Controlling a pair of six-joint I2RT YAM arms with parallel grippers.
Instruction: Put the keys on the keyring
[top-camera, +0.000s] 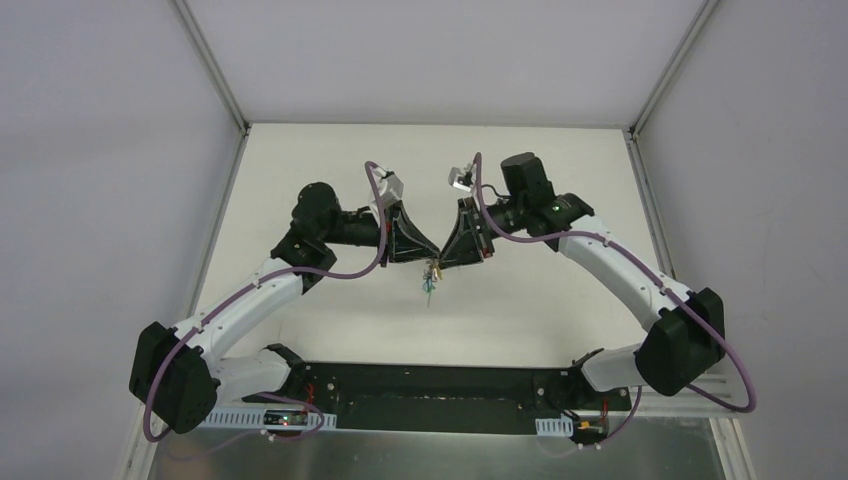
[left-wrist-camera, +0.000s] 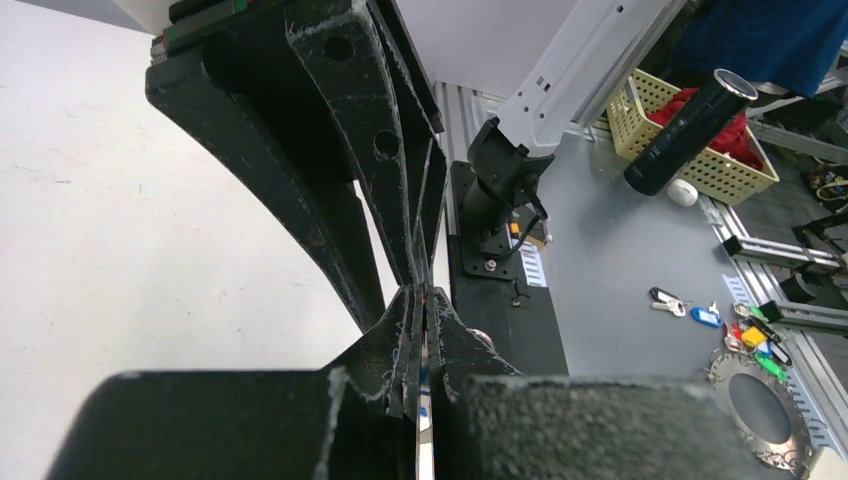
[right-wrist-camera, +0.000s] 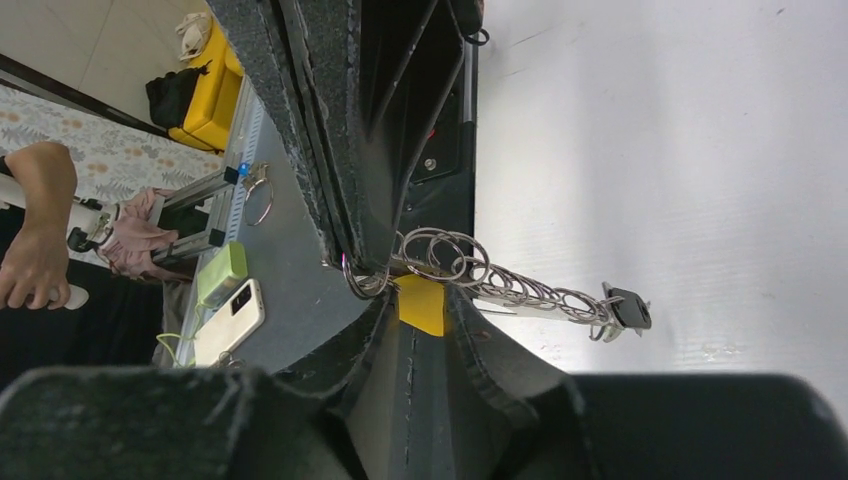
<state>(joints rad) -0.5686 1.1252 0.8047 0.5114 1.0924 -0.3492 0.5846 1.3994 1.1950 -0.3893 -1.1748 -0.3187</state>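
Observation:
My two grippers meet tip to tip above the middle of the white table. The left gripper (top-camera: 424, 258) (left-wrist-camera: 424, 300) is shut on the keyring (right-wrist-camera: 440, 255), a bunch of silver wire rings; a thin silver strip (left-wrist-camera: 424, 440) shows between its fingers. A chain of rings (right-wrist-camera: 520, 290) trails from it and ends in a black-headed key (right-wrist-camera: 628, 308). The right gripper (top-camera: 446, 262) (right-wrist-camera: 420, 300) has its jaws a narrow gap apart, with the yellow key head (right-wrist-camera: 421, 308) in that gap at the tips. Small keys (top-camera: 430, 283) dangle below both grippers.
Past the table's near edge the left wrist view shows a yellow basket (left-wrist-camera: 715, 160) with red cloth, a black cylinder (left-wrist-camera: 690, 130) and loose keys (left-wrist-camera: 690, 312) on grey metal. The right wrist view shows a phone (right-wrist-camera: 225, 322), a green box (right-wrist-camera: 222, 272) and a person's arm (right-wrist-camera: 35, 230).

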